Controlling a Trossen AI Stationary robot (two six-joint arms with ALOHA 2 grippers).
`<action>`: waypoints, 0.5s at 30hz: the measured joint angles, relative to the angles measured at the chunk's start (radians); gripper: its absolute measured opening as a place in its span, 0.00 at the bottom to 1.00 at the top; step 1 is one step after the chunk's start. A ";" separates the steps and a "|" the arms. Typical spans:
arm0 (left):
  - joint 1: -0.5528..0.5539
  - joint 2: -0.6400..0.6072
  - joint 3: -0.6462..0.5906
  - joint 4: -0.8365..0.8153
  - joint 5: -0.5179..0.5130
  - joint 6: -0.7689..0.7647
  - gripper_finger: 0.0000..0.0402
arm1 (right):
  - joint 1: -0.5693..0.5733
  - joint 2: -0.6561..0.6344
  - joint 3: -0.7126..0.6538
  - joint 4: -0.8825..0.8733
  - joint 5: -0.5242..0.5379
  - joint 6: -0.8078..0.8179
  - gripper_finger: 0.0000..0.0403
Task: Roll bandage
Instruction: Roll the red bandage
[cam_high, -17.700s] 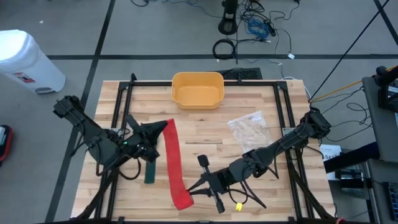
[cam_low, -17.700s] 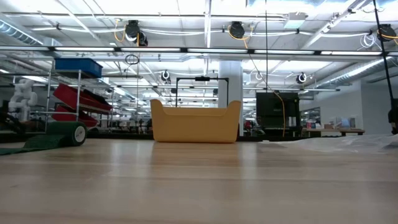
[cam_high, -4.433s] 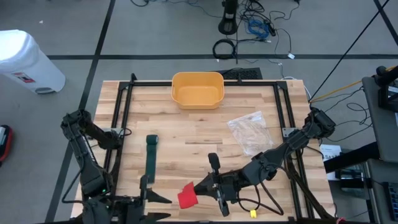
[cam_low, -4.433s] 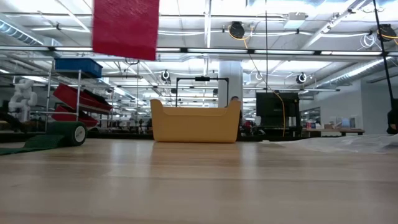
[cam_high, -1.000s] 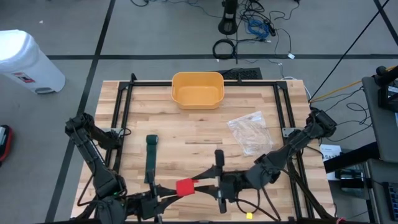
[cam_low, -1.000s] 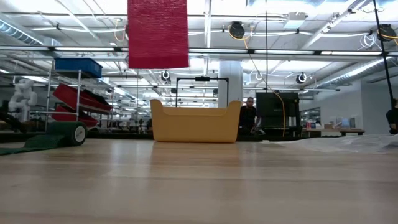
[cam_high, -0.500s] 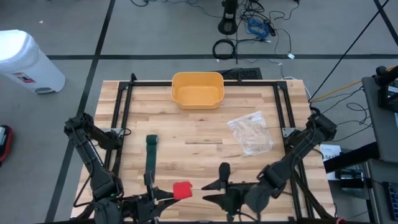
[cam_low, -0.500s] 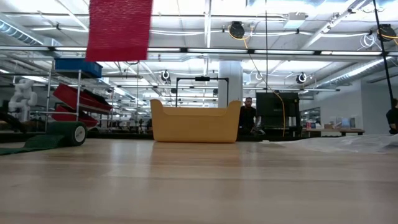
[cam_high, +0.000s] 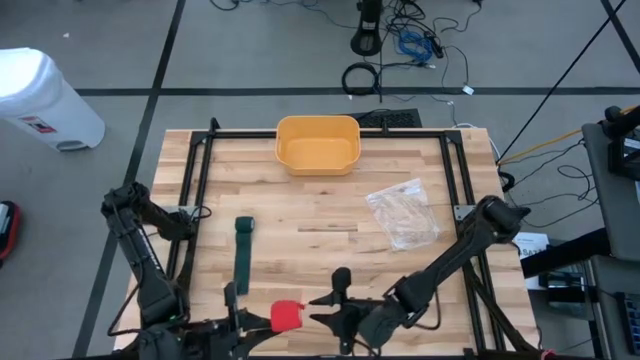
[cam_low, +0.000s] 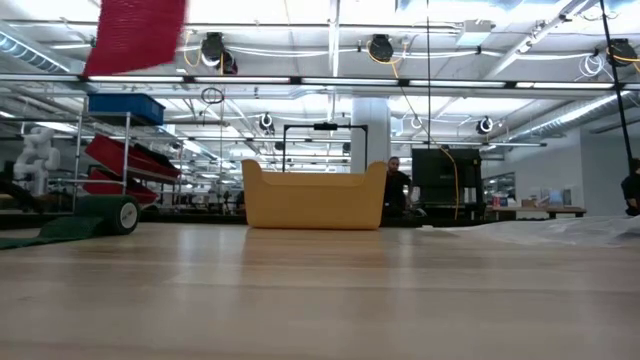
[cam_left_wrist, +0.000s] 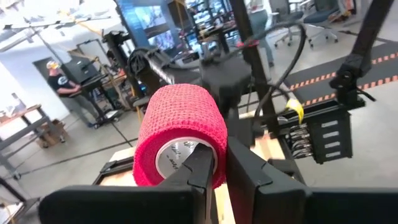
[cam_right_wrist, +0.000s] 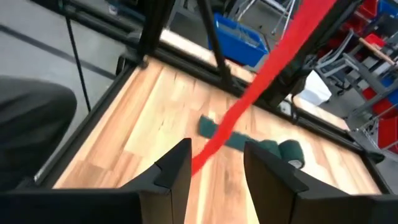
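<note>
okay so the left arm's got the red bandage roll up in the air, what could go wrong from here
The left gripper pinches only the rim of the red bandage roll, so the roll could twist or slip out. The loose red tail runs between the right gripper's open fingers; unguided, it could wind on crooked or sag toward the green bandage.

Grey floor with dark seam lines; white bin off the table's far-left corner, black cables coiled beyond the far edge. Open hall behind: ceiling light strips, rack with blue bin, a person standing far back.
</note>
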 joint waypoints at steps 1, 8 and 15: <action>-0.004 0.000 0.000 0.007 -0.001 0.012 0.09 | -0.005 0.014 0.000 0.013 0.000 -0.003 0.32; -0.043 -0.001 0.001 0.054 -0.033 0.059 0.09 | -0.051 0.079 0.000 0.099 0.002 0.002 0.32; -0.070 -0.001 0.001 0.092 -0.044 0.059 0.09 | -0.028 0.111 0.000 0.117 -0.016 0.016 0.32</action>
